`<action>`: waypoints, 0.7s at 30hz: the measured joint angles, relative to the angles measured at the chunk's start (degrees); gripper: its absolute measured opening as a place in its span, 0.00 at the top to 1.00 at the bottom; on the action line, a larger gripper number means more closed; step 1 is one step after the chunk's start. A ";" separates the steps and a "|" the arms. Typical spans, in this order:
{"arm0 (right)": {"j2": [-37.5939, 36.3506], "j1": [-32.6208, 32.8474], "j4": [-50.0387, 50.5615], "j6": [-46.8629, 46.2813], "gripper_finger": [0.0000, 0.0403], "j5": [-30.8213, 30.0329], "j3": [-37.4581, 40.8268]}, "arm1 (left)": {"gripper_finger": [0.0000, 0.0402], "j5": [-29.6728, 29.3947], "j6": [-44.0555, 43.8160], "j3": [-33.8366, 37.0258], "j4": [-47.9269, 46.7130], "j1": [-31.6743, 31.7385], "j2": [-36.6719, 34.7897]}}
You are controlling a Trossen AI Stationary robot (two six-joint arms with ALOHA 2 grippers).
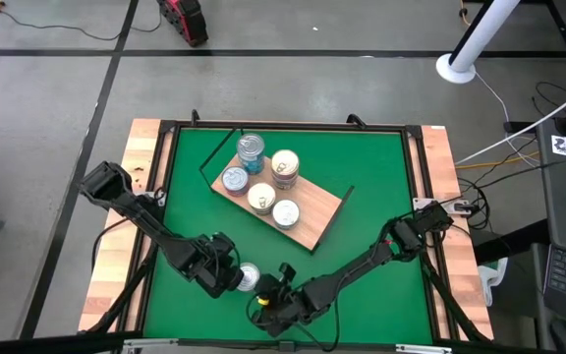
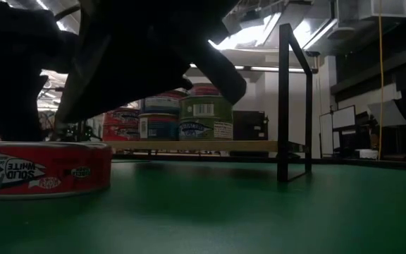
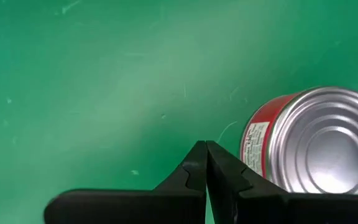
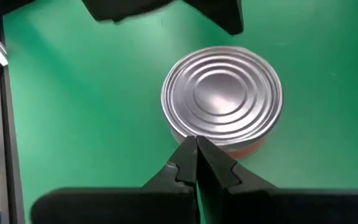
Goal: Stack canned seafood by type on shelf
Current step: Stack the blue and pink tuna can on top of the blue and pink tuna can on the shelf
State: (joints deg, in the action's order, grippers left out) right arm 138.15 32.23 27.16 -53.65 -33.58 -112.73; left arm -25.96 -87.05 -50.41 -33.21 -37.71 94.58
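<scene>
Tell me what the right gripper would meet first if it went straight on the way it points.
Probably the red-sided tin lying alone on the green mat: the shut right gripper points at its near edge, though the gap is hard to judge.

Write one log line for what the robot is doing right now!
left gripper: shut, beside red tin | right gripper: shut, empty, near same tin | shelf: more than five tins

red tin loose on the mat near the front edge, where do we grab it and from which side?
Grip the red tin across its round side wall, coming straight down from above. It sits flat on the green mat, ridged silver end up, too squat for a level approach. Left gripper and right gripper flank it, both shut, so one must open first.
</scene>
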 joint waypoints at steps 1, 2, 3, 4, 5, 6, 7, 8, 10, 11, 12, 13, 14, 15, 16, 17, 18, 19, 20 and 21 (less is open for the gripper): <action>0.16 -0.01 0.01 -0.01 0.98 -0.33 0.00 | 1.00 0.31 -0.02 0.00 0.06 0.00 0.27; 0.34 -0.09 -0.15 0.00 0.98 -0.69 0.00 | 1.00 0.53 -0.05 0.00 0.24 0.00 0.57; 0.45 -0.11 0.01 -0.02 0.98 -0.73 0.00 | 1.00 0.72 -0.01 0.00 0.60 0.00 0.77; 0.69 -0.14 0.05 -0.02 0.98 -0.34 0.00 | 1.00 0.80 0.17 0.00 1.30 0.00 0.99; 1.20 -0.33 -0.29 -0.04 0.98 0.26 -0.05 | 1.00 0.86 0.23 0.00 2.32 0.00 1.14; 1.49 -0.37 -0.26 -0.10 0.98 0.81 -0.07 | 1.00 0.88 0.25 0.00 3.09 0.00 1.22; 1.71 -0.37 0.22 -0.35 0.98 0.92 0.00 | 1.00 1.04 0.50 0.00 3.45 0.00 1.26; 2.13 -0.37 0.18 -0.90 0.98 1.02 0.02 | 1.00 1.35 1.07 0.00 3.85 0.00 1.26; 2.50 -0.37 -0.09 -1.93 0.98 1.02 0.00 | 1.00 1.65 1.71 0.00 4.72 0.00 1.26; 2.58 -0.37 0.31 -2.04 0.98 1.15 0.00 | 1.00 1.78 1.69 0.00 4.68 0.00 1.26; 2.90 -0.37 -0.08 -2.09 0.98 1.49 -0.03 | 1.00 2.06 1.71 0.00 4.91 -0.02 1.24; 3.10 -0.39 -0.44 -2.38 0.98 1.92 -0.07 | 1.00 2.27 1.91 0.00 5.29 -0.08 1.23; 3.26 -0.39 -0.18 -2.80 0.98 2.22 -0.06 | 1.00 2.58 2.11 0.00 5.41 -0.11 1.23; 3.34 -0.39 -0.05 -3.00 0.98 2.69 -0.02 | 1.00 2.81 2.11 0.00 5.33 -0.11 1.23; 3.34 -0.37 -0.23 -3.06 0.98 3.22 -0.02 | 1.00 2.89 2.00 0.00 5.31 -0.13 1.21; 3.34 -0.35 -0.51 -3.10 0.98 3.51 -0.02 | 1.00 2.99 1.93 0.00 5.18 -0.13 1.21; 3.17 -0.26 -0.71 -3.06 0.98 3.73 -0.02 | 1.00 3.00 1.94 0.00 5.13 -0.13 1.21; 2.93 -0.05 -0.55 -2.95 0.98 3.83 -0.02 | 1.00 3.00 1.95 0.00 5.18 -0.12 1.21; 2.70 0.06 -0.57 -2.77 0.98 3.77 -0.02 | 1.00 3.00 1.95 0.00 5.17 -0.13 1.21; 2.31 0.25 -0.61 -2.30 0.98 3.57 -0.02 | 1.00 3.00 1.96 0.00 5.17 -0.13 1.21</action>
State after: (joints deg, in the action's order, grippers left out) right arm 140.46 32.48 26.55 -55.94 -30.01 -112.75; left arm -22.96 -85.09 -50.41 -28.04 -37.85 95.79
